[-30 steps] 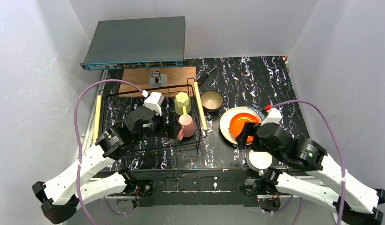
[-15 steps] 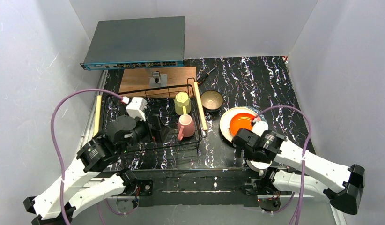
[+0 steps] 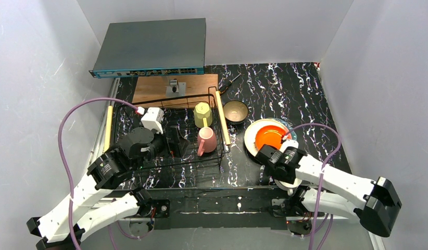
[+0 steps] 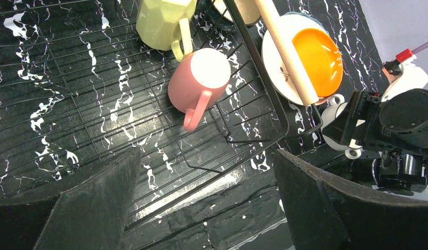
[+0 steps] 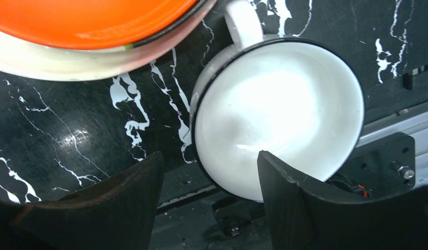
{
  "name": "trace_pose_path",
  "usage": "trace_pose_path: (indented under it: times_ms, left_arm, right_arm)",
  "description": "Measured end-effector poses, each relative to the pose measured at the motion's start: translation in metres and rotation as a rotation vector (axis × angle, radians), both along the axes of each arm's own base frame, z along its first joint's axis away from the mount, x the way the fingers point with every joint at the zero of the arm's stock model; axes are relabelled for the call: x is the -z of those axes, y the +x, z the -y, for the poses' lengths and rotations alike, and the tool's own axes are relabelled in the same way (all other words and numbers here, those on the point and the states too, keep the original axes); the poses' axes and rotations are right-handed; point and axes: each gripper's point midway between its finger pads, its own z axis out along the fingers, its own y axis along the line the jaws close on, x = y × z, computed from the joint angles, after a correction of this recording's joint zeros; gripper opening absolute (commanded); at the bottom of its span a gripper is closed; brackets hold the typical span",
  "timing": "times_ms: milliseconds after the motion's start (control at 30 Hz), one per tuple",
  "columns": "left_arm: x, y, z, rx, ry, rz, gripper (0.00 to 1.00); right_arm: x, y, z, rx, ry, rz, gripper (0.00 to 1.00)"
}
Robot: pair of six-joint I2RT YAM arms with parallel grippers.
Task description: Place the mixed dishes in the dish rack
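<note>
The dish rack (image 3: 123, 136) holds a yellow-green mug (image 3: 202, 114) and a pink mug (image 3: 206, 139) standing on end; both show in the left wrist view (image 4: 162, 21) (image 4: 199, 83). My left gripper (image 3: 175, 143) is open and empty over the rack floor (image 4: 206, 153), left of the pink mug. Right of the rack, an orange plate (image 3: 268, 137) lies on a cream plate (image 3: 252, 140) with a teal rim beneath. A brown bowl (image 3: 236, 111) stands behind them. My right gripper (image 3: 274, 169) is open, its jaws astride the near rim of the white cup (image 5: 277, 122).
A grey box (image 3: 149, 47) stands at the back above a brown wooden board (image 3: 149, 88) carrying a small metal piece. A black utensil (image 3: 230, 82) lies by the board. The rack's wooden handle (image 4: 287, 52) separates rack and plates. White walls close in on both sides.
My left gripper has drawn back left from the pink mug. My right arm has swung down and toward the near edge, lowering over the white cup.
</note>
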Motion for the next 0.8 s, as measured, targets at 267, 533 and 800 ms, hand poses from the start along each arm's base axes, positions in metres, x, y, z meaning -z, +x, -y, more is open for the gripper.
trace_pose_path:
  times_ms: [267, 533, 800]
  left_arm:
    - [-0.002, -0.001, -0.002, -0.003, -0.007, 0.007, 0.98]
    - [-0.001, 0.000, -0.002, -0.007, -0.003, 0.006, 0.98]
    - [0.001, 0.001, -0.002, -0.011, 0.003, 0.004, 0.98]
  right_arm:
    - [0.011, 0.012, -0.005, 0.026, -0.023, 0.002, 0.53]
    - [0.024, 0.013, 0.001, 0.074, -0.047, -0.004, 0.32]
    - [0.021, 0.018, 0.002, 0.150, -0.003, 0.034, 0.12]
